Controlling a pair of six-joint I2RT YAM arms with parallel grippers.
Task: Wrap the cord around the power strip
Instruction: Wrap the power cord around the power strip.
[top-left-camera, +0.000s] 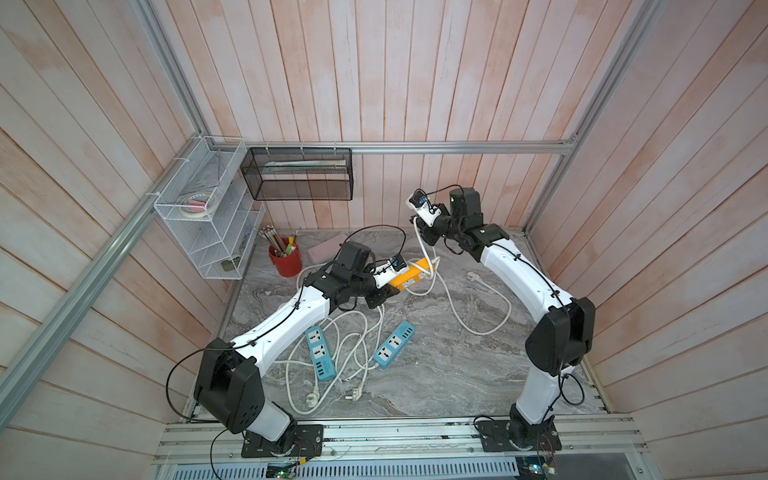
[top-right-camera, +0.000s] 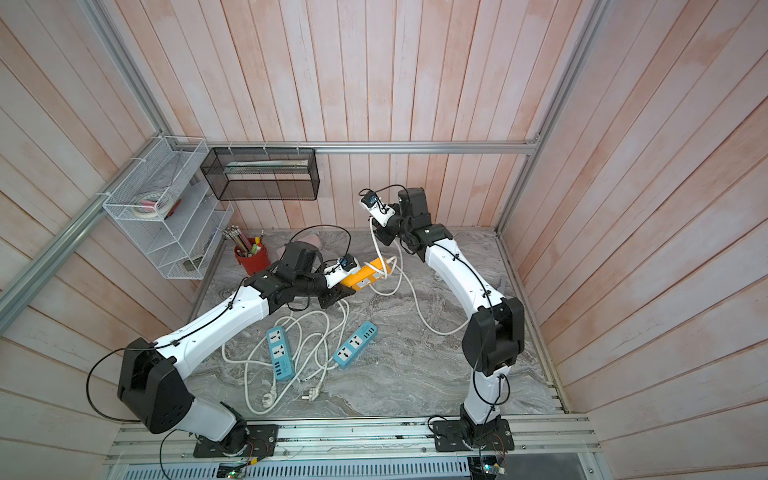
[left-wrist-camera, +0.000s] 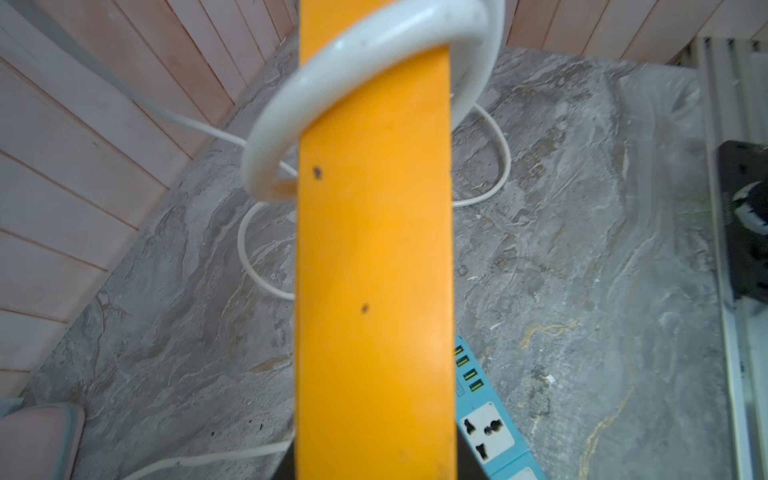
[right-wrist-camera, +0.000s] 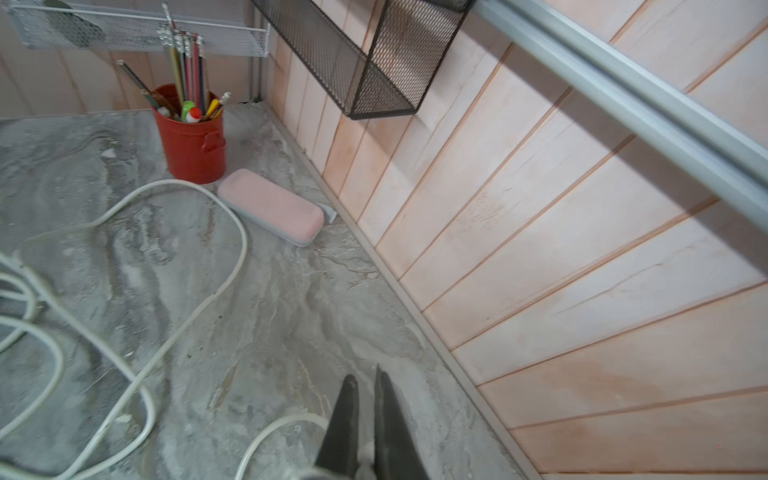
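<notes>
The left gripper (top-left-camera: 386, 291) is clamped on 1 end of the orange power strip (top-left-camera: 411, 274), holding it above the marble table (top-left-camera: 457, 365). The white cord (left-wrist-camera: 353, 45) makes 1 loop around the strip's far end, then rises to the right gripper (right-wrist-camera: 368, 415), pinched tight on it near the back wall.

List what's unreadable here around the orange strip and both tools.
- left tool: grip on the orange power strip hidden under the wrist camera in both top views; strip fills the left wrist view.
- right tool: hold on the cord blurred, cut off by the right wrist view's edge.
- Cord turns on the strip: too small in both top views.
</notes>
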